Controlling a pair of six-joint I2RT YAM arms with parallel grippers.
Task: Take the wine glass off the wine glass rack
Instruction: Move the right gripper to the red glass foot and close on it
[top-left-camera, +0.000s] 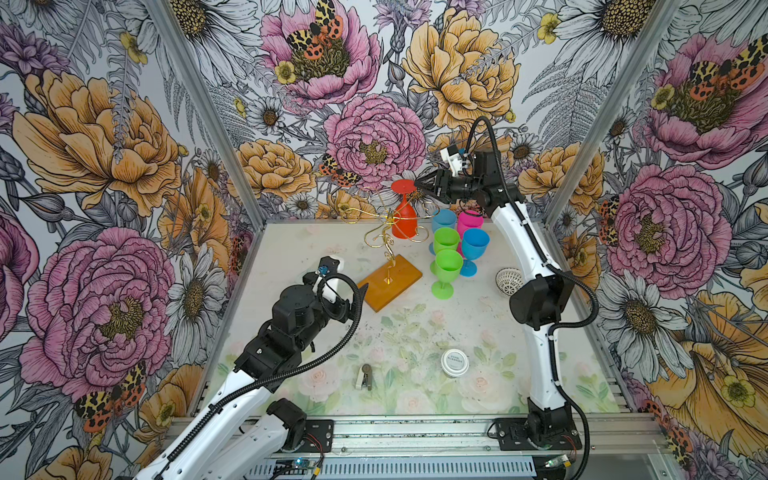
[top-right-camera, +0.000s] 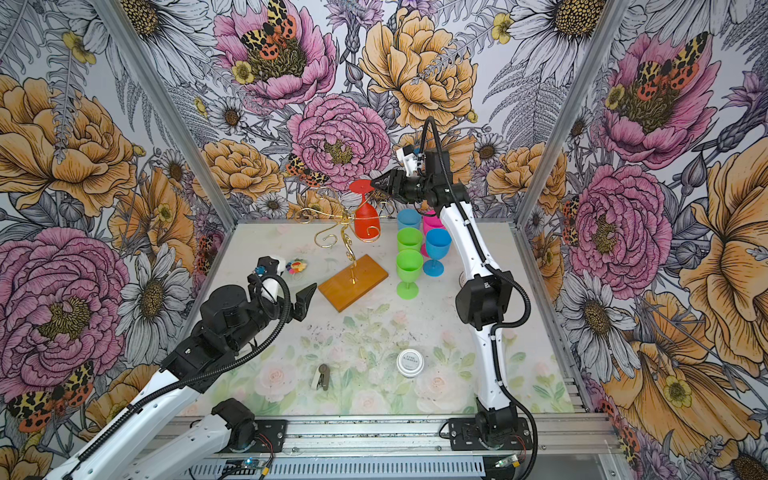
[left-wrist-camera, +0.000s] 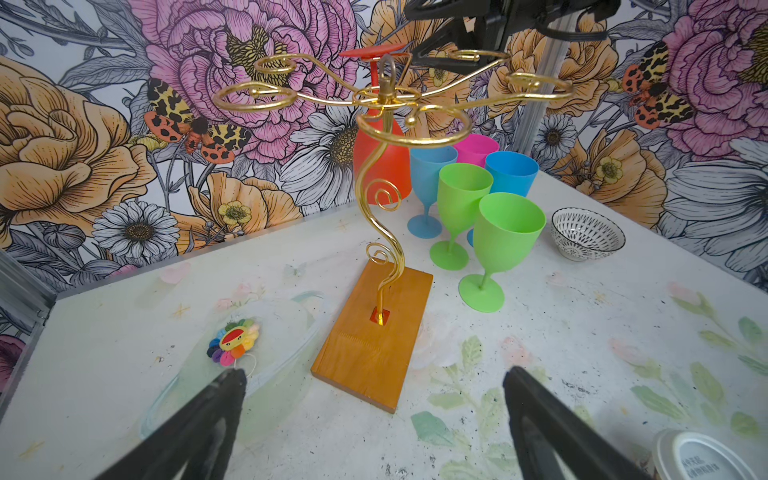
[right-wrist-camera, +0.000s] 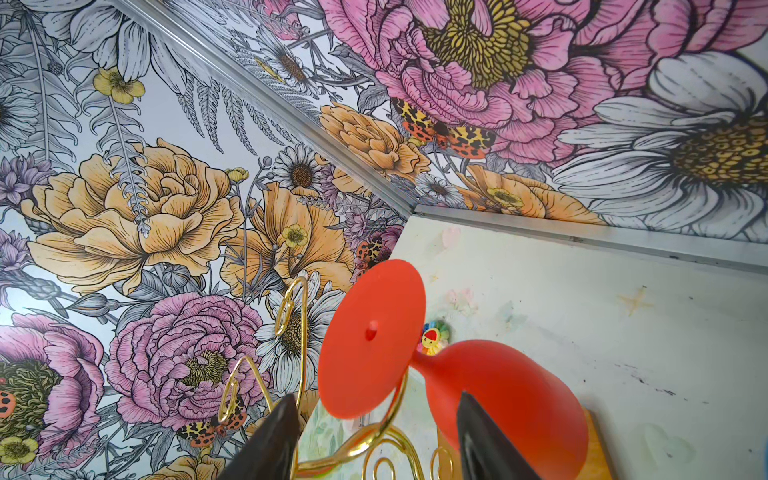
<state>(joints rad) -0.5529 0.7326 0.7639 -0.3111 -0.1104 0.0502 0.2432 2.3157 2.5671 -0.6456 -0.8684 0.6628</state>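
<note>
- My right claw stood partly open at the foot of the red wine glass, a finger on either side, not clamped.
- The glass hung upside down on the far-right arm of the wine glass rack, far mid-table.
- My left claw gaped wide, empty, near-left of the rack's base.

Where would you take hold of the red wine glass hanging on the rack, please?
Probably its thin stem, between foot and bowl, from the right: the red wine glass hangs upside down on the wine glass rack, foot on top, right gripper beside it.
</note>
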